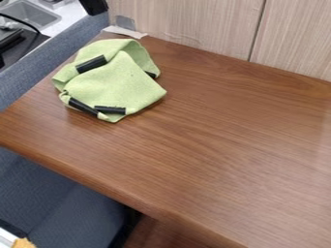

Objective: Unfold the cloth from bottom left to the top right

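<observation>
- Camera view: light-green cloth (119, 87) bunched at the upper left of the wooden desk (219, 140).
- Probably light, soft and limp, hard to break but apt to slide in folds; best pinched at the lower-left edge, beside the slanting black strip (82, 106).
- Pointed by one corner down the view, by another to the right; no clear long axis in so compact a heap.
- At the top edge, black tool (95, 6); released or clenched, impossible to tell.
</observation>
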Tool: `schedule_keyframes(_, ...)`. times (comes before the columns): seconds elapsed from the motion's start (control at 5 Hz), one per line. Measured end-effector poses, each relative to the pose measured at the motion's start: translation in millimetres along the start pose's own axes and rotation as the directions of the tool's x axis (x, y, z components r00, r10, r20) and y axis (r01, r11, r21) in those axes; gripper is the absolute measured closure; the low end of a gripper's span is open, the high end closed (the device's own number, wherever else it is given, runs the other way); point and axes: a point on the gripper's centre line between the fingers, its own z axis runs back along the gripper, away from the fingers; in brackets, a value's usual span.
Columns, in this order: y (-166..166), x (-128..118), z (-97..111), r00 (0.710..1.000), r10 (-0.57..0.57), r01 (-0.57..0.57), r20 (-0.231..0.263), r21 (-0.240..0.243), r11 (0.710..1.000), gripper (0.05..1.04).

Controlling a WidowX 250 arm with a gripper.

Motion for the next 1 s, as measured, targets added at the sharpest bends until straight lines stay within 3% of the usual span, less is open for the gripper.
schedule_keyframes(0.2, -3, -4, -14, 1.000, 0.027, -0.027, -0.001, -0.034, 0.999, 0.083)
schedule_keyframes(0.4, -15, -8, -19, 0.982, 0.189, -0.189, 0.011, 0.011, 0.982, 0.083)
schedule_keyframes(0.6, -16, -9, -8, 0.972, 0.236, -0.236, 0.007, 0.072, 0.969, 0.083)
schedule_keyframes(0.8, -14, -26, -11, 0.952, 0.305, -0.301, -0.017, 0.111, 0.947, 0.083)
schedule_keyframes(1.0, -14, -46, -20, 0.922, 0.380, -0.364, -0.072, 0.167, 0.916, 0.083)
